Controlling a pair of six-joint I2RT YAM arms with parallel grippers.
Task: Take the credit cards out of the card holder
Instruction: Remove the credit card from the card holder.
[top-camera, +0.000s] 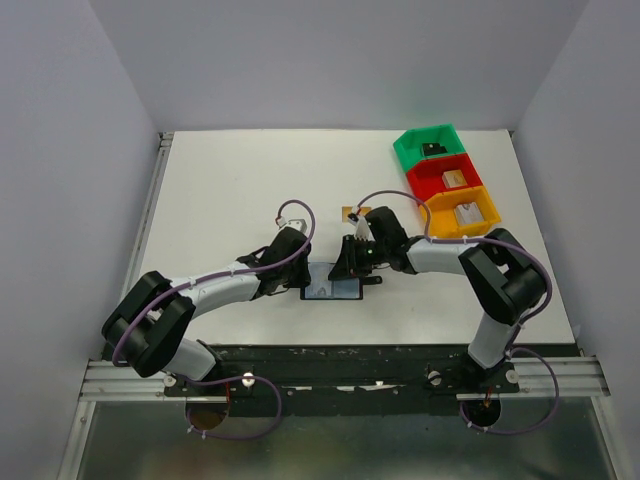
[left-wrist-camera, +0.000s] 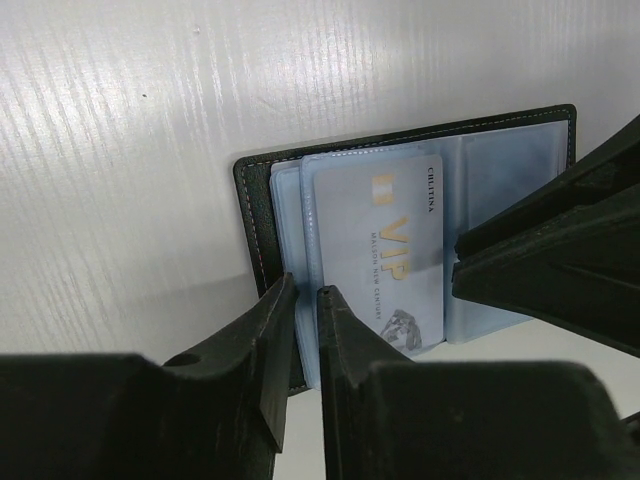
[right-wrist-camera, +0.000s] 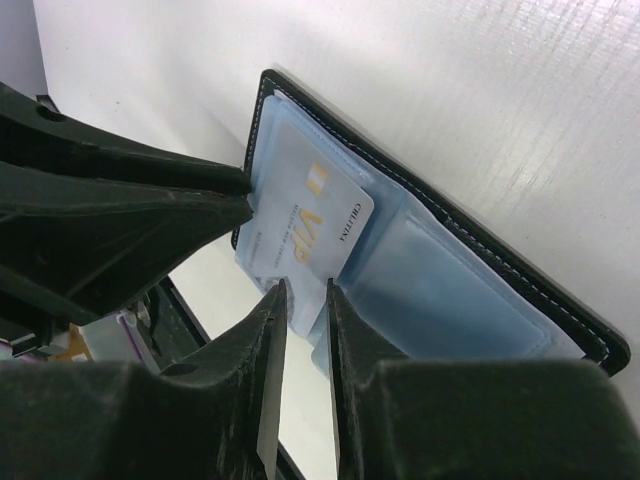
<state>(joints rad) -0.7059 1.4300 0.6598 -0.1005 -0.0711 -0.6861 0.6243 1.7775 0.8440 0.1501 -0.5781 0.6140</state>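
While the holder (top-camera: 335, 291) lies open on the tabletop (top-camera: 230, 190), left hand (left-wrist-camera: 305, 292) sits at its left edge and right hand (right-wrist-camera: 306, 288) over its middle, narrowed, grip unclear.

Bright even overhead light, soft shadows.

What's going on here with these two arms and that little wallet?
Two robot arms are emptying an open black card holder on the table. The left arm and right arm are both down at it, jaws nearly closed, the left at its left edge, the right over its middle; whether they pinch anything is unclear. A silver VIP card sits in a clear pocket. One small gold card lies on the table just beyond.
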